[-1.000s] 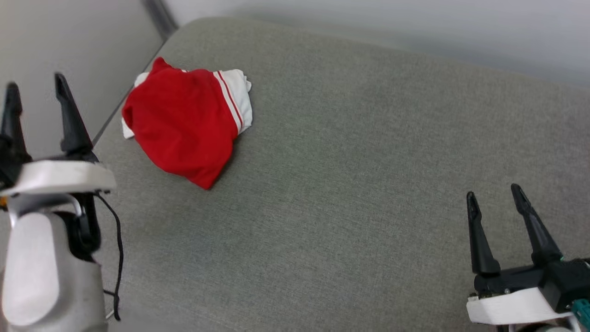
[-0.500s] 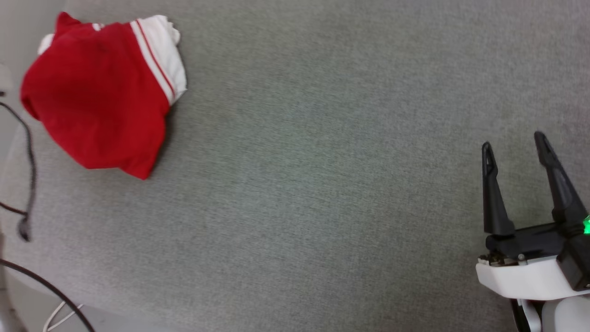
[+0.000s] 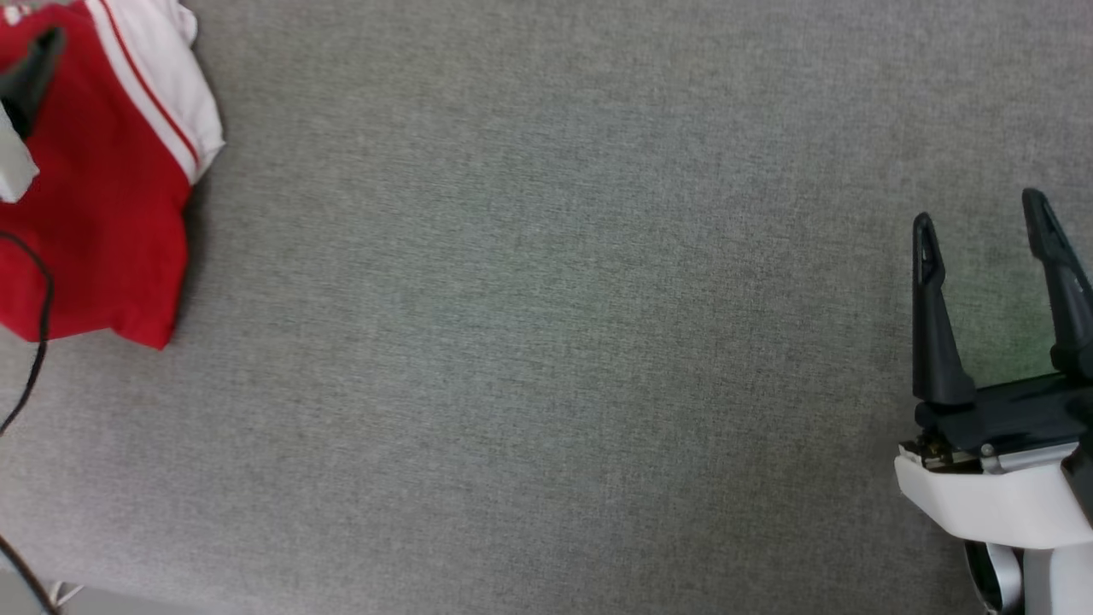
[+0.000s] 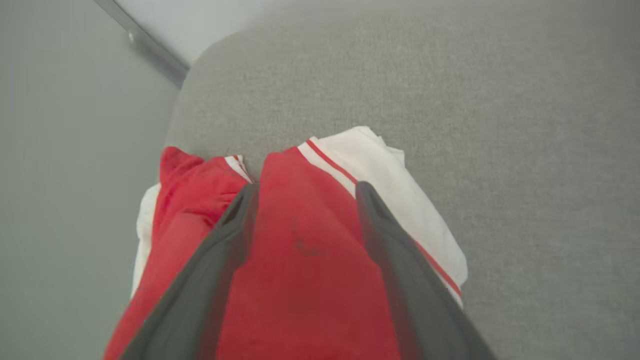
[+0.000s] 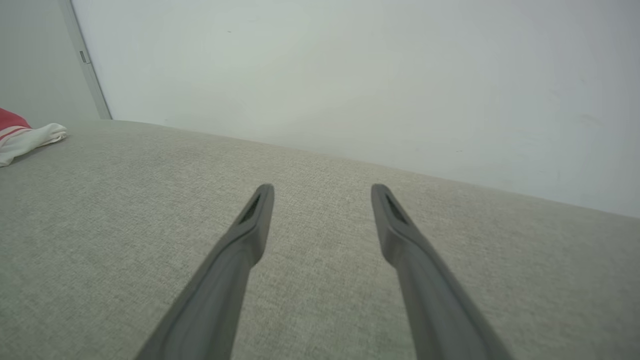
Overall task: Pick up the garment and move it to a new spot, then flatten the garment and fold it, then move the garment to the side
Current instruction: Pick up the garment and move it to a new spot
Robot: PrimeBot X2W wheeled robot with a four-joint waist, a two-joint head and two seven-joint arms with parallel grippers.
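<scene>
The garment, a bunched red T-shirt with white sleeves and striped trim, lies at the left end of a grey fabric surface. In the left wrist view my left gripper hovers open over the garment, one finger on each side of its red middle, nothing pinched. One left fingertip pokes in at the head view's upper left edge. My right gripper stands open at the far right, well away from the shirt. The right wrist view has the open right gripper over bare fabric, and the garment at its left edge.
A black cable hangs at the left edge, in front of the shirt. The surface's rounded left corner meets a pale wall with a metal strip. A white wall runs behind the surface.
The head camera has swung right and down, so the shirt slid to the picture's left edge. My left arm has left the lower left and now reaches over the shirt. Both grippers stay open.
</scene>
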